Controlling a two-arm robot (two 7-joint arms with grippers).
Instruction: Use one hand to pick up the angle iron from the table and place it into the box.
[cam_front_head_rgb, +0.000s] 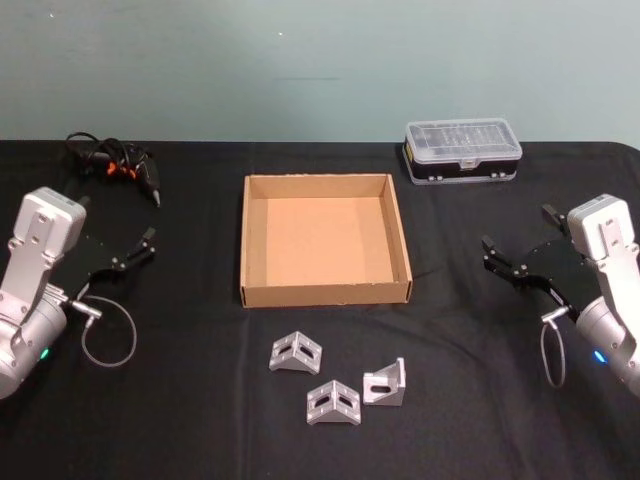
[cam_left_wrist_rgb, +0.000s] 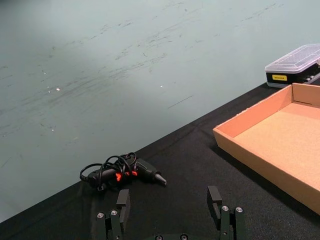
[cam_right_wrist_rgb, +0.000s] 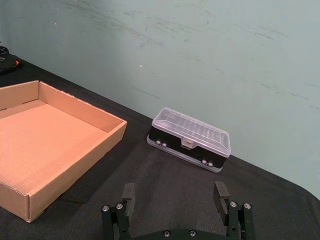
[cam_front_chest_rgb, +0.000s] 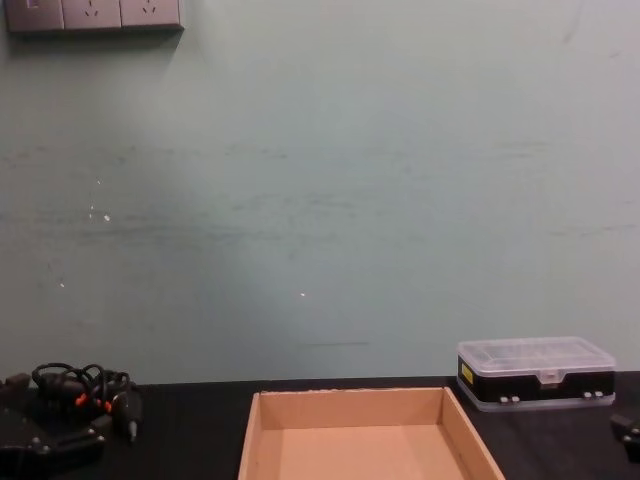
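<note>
I count three angle irons on the table (cam_front_head_rgb: 180, 430), all lying in front of the near wall of the box (cam_front_head_rgb: 325, 293) and none inside it. The left angle iron (cam_front_head_rgb: 296, 352) sits closest to the box. The middle angle iron (cam_front_head_rgb: 333, 402) is nearest to me, and the right angle iron (cam_front_head_rgb: 385, 383) is just beside it. The left and middle ones lie low with a slotted face turned up, and their long axes run roughly across the table from left to right. The right one looks propped with one flange upright, its slotted face turned toward my left. I can't tell its tilt exactly.

The box floor is bare, so I judge the task not started: the pick, the carry and the release all remain.

My left gripper (cam_front_head_rgb: 135, 252) hovers out to the left of the box with its jaws spread wide and nothing between them. My right gripper (cam_front_head_rgb: 518, 235) hovers to the right of the box, likewise wide and empty. Both are well apart from the angle irons.

Farther back, a clear-lidded plastic case (cam_front_head_rgb: 462, 150) sits beyond the box's right rear corner. A dark tool with tangled cable (cam_front_head_rgb: 115, 165) lies at the far left.
</note>
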